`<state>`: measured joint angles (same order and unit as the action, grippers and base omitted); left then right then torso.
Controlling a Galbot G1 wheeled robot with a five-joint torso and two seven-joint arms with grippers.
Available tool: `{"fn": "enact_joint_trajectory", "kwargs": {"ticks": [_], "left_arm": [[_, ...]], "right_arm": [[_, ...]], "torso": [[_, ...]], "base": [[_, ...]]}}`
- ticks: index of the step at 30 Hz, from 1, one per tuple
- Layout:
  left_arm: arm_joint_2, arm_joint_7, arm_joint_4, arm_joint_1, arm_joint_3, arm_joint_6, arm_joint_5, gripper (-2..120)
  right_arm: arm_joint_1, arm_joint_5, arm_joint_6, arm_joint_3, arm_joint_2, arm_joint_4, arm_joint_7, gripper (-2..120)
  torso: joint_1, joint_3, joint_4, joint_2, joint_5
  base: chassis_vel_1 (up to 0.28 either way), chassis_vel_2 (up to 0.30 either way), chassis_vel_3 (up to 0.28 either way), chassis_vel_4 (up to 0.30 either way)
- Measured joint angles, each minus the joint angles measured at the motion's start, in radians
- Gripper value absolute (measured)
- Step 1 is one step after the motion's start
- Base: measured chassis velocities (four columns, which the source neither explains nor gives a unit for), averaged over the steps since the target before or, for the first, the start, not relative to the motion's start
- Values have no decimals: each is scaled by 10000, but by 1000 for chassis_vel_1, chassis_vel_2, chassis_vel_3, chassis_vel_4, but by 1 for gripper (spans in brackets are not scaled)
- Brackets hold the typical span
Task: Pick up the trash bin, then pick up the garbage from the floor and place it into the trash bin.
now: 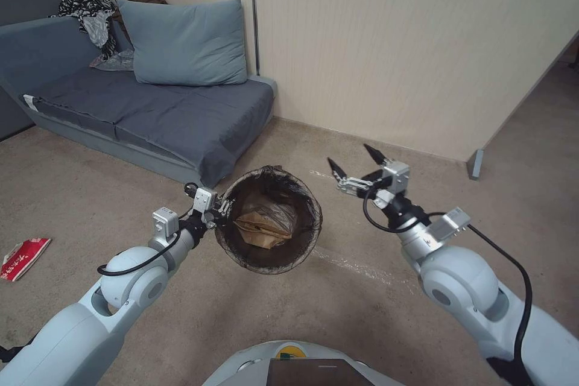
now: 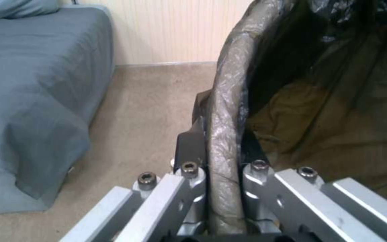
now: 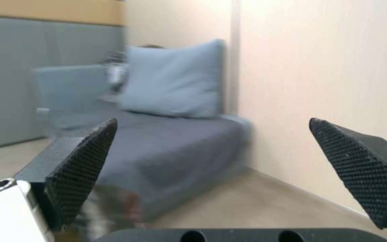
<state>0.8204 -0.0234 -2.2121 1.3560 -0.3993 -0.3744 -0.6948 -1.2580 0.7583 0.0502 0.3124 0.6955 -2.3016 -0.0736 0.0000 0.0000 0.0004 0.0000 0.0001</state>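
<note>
The trash bin [image 1: 301,235] hangs above the carpet in the middle of the head view, lined with a thin dark bag, and a tan paper bag [image 1: 264,226] lies inside it. My left gripper [image 1: 224,210] is shut on the bin's near-left rim; in the left wrist view its fingers [image 2: 189,148] pinch the bag-covered rim [image 2: 225,111]. A red-and-white snack packet [image 1: 24,257], a piece of garbage, lies on the floor at the far left. My right gripper [image 1: 354,164] is held up to the right of the bin, open and empty, its fingertips [image 3: 84,171] spread wide.
A grey sofa [image 1: 181,114] with a blue pillow [image 1: 184,42] and a heap of clothes [image 1: 90,15] stands at the back left against a beige wall [image 1: 410,42]. A wall corner [image 1: 475,164] juts out at the right. Carpet [image 1: 362,289] lies open around the bin.
</note>
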Motion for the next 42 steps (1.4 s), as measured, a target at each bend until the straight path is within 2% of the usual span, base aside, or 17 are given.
{"fn": "enact_joint_trajectory", "kwargs": {"ticks": [2, 4, 6, 7, 9, 10, 12, 13, 14, 16, 18, 27, 42], "left_arm": [[45, 0, -15, 118, -52, 18, 52, 4], [91, 2, -33, 168, -55, 22, 80, 4], [248, 0, -95, 314, -59, 30, 152, 4], [248, 0, -95, 314, -59, 30, 152, 4], [372, -4, -176, 446, -60, 32, 202, 4], [372, -4, -176, 446, -60, 32, 202, 4], [463, -6, -277, 570, -45, 37, 235, 4], [501, -7, -332, 620, -43, 38, 243, 4], [501, -7, -332, 620, -43, 38, 243, 4], [612, -7, -391, 706, -43, 48, 310, 4], [768, -9, -396, 803, -44, 72, 441, 4], [897, -13, -384, 895, -74, 93, 538, 4], [911, -25, -356, 854, -102, 97, 532, 4]], "right_arm": [[-1117, -679, -329, 984, 936, -101, -508, 100], [-1429, -937, -418, 1270, 1218, -158, -644, 100], [-2220, -1683, -695, 1915, 1920, -354, -1043, 100], [-2220, -1683, -695, 1915, 1920, -354, -1043, 100], [-2890, -2466, -874, 2421, 2553, -491, -1317, 100], [-2890, -2466, -874, 2421, 2553, -491, -1317, 100], [-3710, -3522, -902, 2809, 3416, -615, -1628, 100], [-4204, -4440, -697, 2952, 4082, -619, -1777, 100], [-4204, -4440, -697, 2952, 4082, -619, -1777, 100], [-4874, -5507, -319, 3008, 5105, -559, -1972, 100], [-5200, -6105, -51, 2885, 5792, -376, -2193, 100], [-5455, -7059, 498, 2510, 6693, 94, -2479, 100], [-5379, -7009, 623, 2586, 6638, 110, -2358, 100]], "torso": [[0, 0, -6, 0, 2], [0, 0, -7, 0, -1], [0, 0, -3, 0, 0], [0, 0, -3, 0, 0], [0, 0, -3, 0, -2], [0, 0, -3, 0, -2], [0, -1, -5, 0, -2], [0, -1, -5, 0, -2], [0, -1, -5, 0, -2], [-1, -1, -6, 0, -3], [0, -1, -2, 0, -3], [0, 0, -4, 0, -2], [0, 0, -4, 0, -2]], "base": [[0, 0, 0, 0], [0, 0, 0, 0], [0, 0, 0, 0], [0, 0, 0, 0], [0, 0, 0, 0], [0, 0, 0, 0], [0, 0, 0, 0], [0, 0, 0, 0], [0, 0, 0, 0], [0, 0, 0, 0], [0, 0, 0, 0], [0, 0, 0, 0], [0, 0, 0, 0]]}}
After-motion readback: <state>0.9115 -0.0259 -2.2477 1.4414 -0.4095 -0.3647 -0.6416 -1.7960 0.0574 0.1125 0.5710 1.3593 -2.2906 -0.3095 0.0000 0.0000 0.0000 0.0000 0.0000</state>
